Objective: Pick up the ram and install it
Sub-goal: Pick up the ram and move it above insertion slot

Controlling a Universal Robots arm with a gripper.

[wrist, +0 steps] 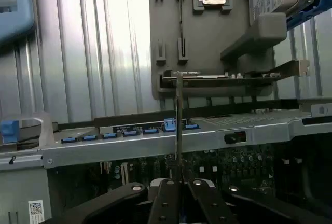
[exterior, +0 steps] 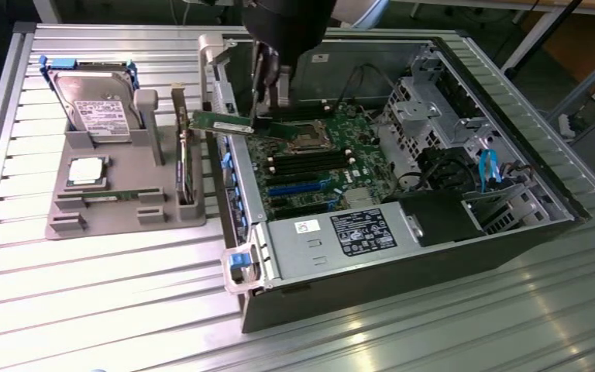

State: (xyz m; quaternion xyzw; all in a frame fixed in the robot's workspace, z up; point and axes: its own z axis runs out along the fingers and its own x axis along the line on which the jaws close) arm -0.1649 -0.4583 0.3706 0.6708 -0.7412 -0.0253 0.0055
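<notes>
One green ram [exterior: 225,122] is up in the air, pinched near its middle by the pincer [wrist: 179,182], whose fingers are pressed together on its flat faces. It hangs above the computer case [exterior: 401,271], crossing the case's rim on the side that faces the gray tray [exterior: 122,221]. Its held middle is over the motherboard [exterior: 324,159] inside the case, and one end reaches out past the rim.

Outside the case, a second stick [exterior: 111,194] lies in the tray near the silver processor [exterior: 87,170]. I judge the lifting done and the carry toward the board to be the step in hand. Nothing is seated yet.

As I see it, seating calls for lining the stick's long edge up with one of the black slots [exterior: 295,165] on the board inside the case. It also calls for coming down square, since a tilt would jam one end.

Room is tight at the rim. The case wall with its blue clips sits right under the stick, and the expansion card [exterior: 183,167] stands upright in the tray just outside that wall. Inside the case, the space over the slots looks open. Cables [exterior: 365,81] and the drive cage crowd the side far from the tray, and the power supply box [exterior: 328,236] fills one end. The counter [exterior: 91,302] around the case lies well below all this.
</notes>
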